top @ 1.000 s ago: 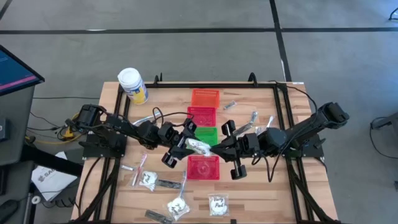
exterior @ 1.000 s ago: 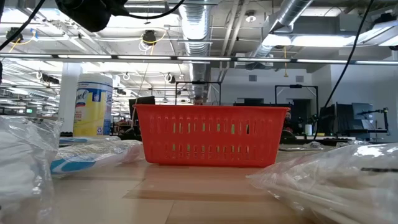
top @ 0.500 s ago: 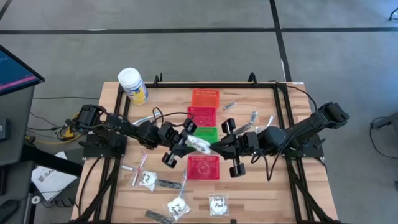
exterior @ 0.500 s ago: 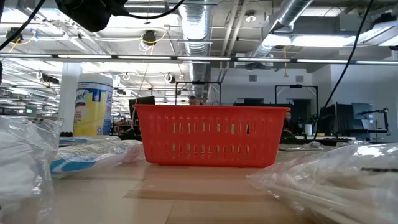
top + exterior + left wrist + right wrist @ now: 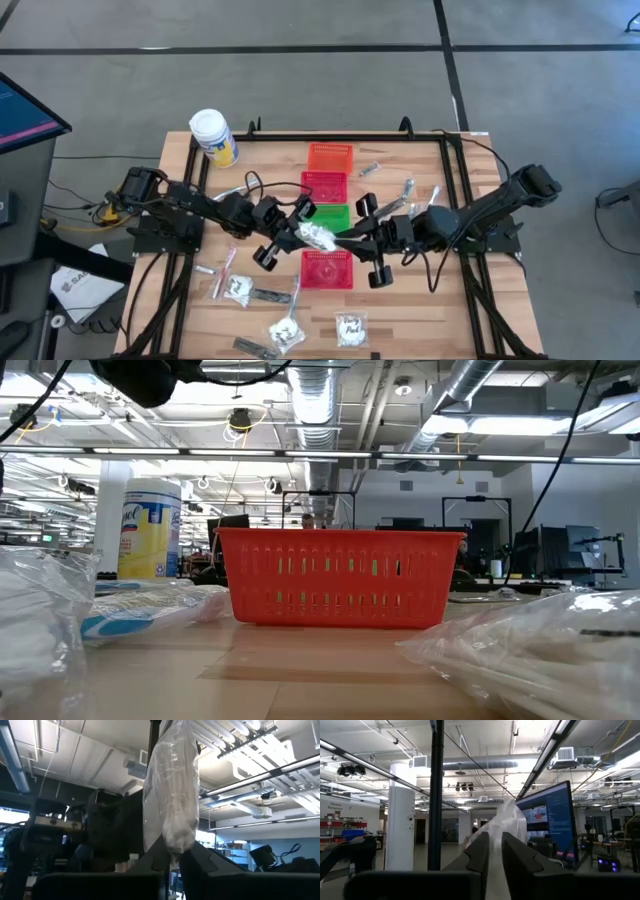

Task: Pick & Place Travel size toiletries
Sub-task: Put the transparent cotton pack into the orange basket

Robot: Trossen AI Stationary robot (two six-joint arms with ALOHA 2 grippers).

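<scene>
Wooden slatted worktop [image 5: 400,300] is seen from above, grey floor around it, an open lab hall with ducts and monitors visible behind in the low view. Both arms are met over the middle of the worktop, above the gap between the green basket [image 5: 334,215] and the near red basket [image 5: 327,268]. A clear sachet [image 5: 318,236] with white contents is held up in the air between them. Left end effector [image 5: 300,232] is closed on the sachet: in the left wrist view the bag [image 5: 172,795] is pinched at its lower end between the fingers and stands upright above them. Right end effector [image 5: 352,240] is at the sachet's other end; in the right wrist view the plastic [image 5: 506,827] sits between narrowly parted fingers, whether still gripped cannot be told. Orange basket [image 5: 330,156] and a second red basket [image 5: 325,185] are lined up behind the green one. More sachets [image 5: 350,326] and toothbrushes [image 5: 294,298] are lying on the near part of the worktop, silvery tubes [image 5: 408,187] on the right. White jar [image 5: 213,136] is standing at the far left corner.
</scene>
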